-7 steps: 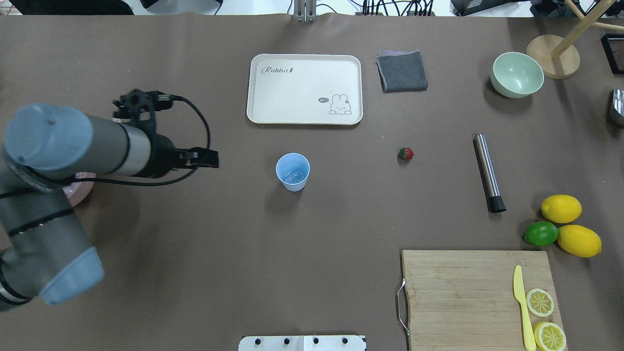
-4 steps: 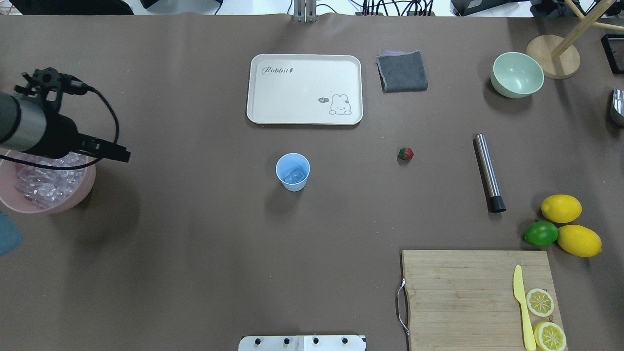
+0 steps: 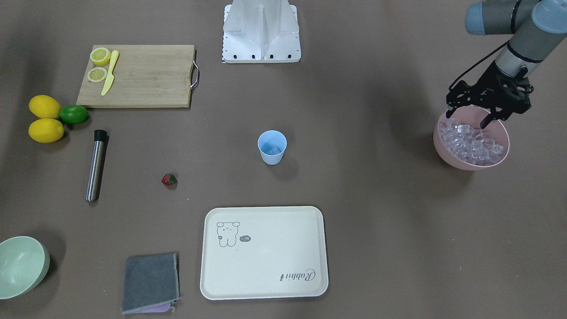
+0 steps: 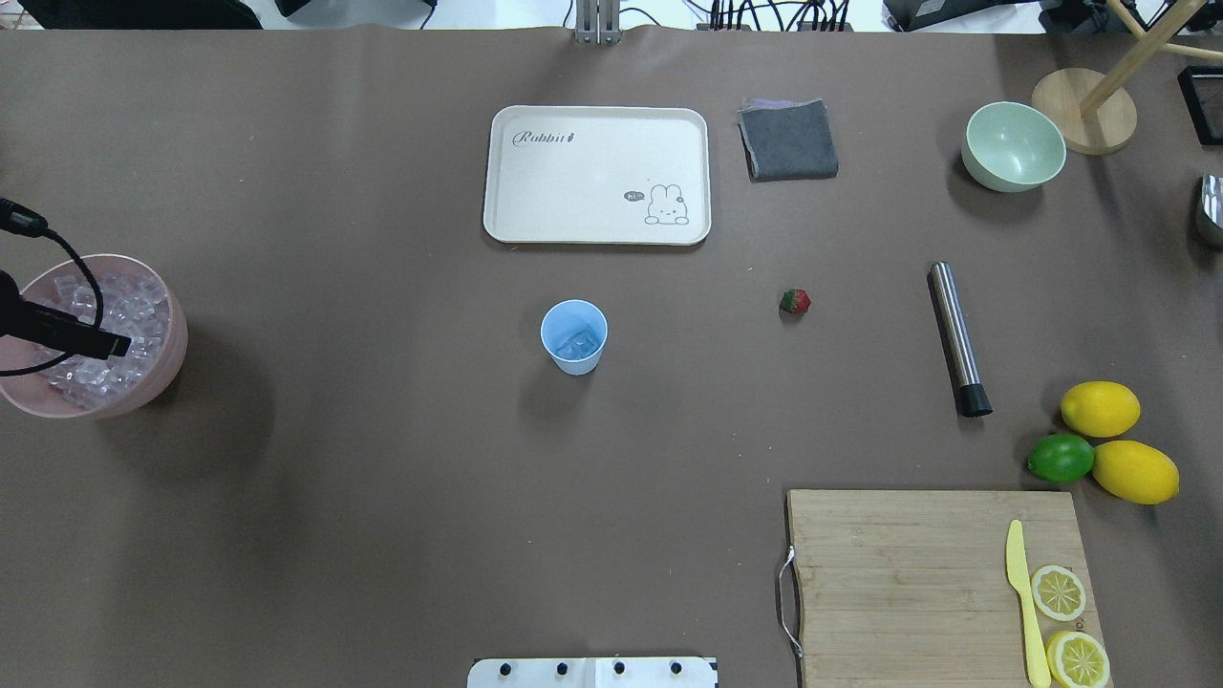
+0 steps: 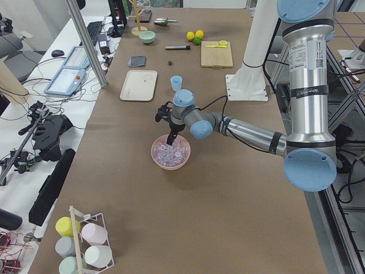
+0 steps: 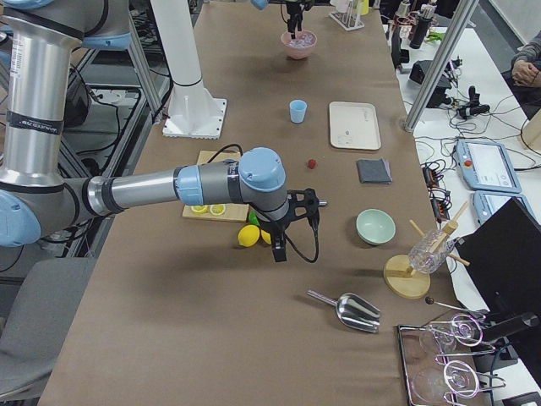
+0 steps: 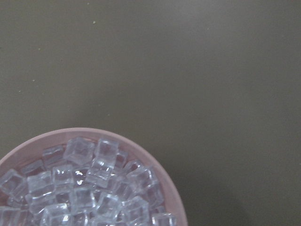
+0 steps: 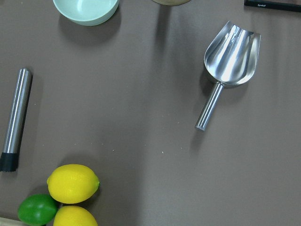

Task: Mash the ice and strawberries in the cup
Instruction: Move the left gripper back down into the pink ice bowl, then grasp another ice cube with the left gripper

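Observation:
The light blue cup (image 4: pixel 573 336) stands upright mid-table with a few clear ice cubes (image 4: pixel 579 344) inside; it also shows in the front view (image 3: pixel 272 147). The strawberry (image 4: pixel 795 302) lies on the table to the cup's right, apart from it. Several more ice cubes (image 3: pixel 472 141) fill a pink bowl (image 3: pixel 446 155) at the table's left end. My left gripper (image 3: pixel 467 118) hangs open and empty just above that bowl's ice. The left wrist view shows the ice (image 7: pixel 94 188) below. My right gripper (image 6: pixel 279 250) shows only in the right side view; it is open and empty.
A steel muddler (image 4: pixel 958 339) lies right of the strawberry. A cream tray (image 4: pixel 597 175), grey cloth (image 4: pixel 789 139) and pale green bowl (image 4: pixel 1013 145) sit at the far side. Lemons (image 4: pixel 1099 408), a lime (image 4: pixel 1060 458) and a cutting board (image 4: pixel 908 573) are near right. A metal scoop (image 8: pixel 230 52) lies beyond.
My left arm has swung left, away from the cup's side, and now holds its gripper over the pink ice bowl. The cup, strawberry and muddler have not moved.

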